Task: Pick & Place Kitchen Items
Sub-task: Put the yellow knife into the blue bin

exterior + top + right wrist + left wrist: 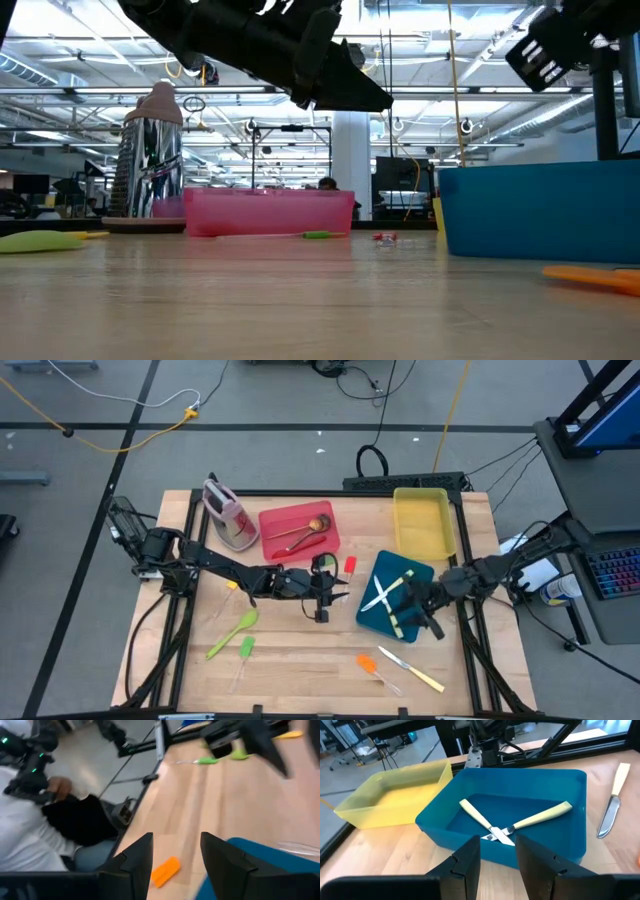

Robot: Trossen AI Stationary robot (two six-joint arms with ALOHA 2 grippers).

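Left tool (322, 605) blocks gap between red tray (275, 525) and blue tray (377, 622). Worktop (300, 660) front strip passable between scattered utensils; yellow tray (422, 495) bare.

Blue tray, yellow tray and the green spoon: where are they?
blue tray (418, 622), high view, on its bare floor near the lower right corner.
yellow tray (424, 523), high view, on its empty floor.
green spoon (243, 622), high view, on its bowl.
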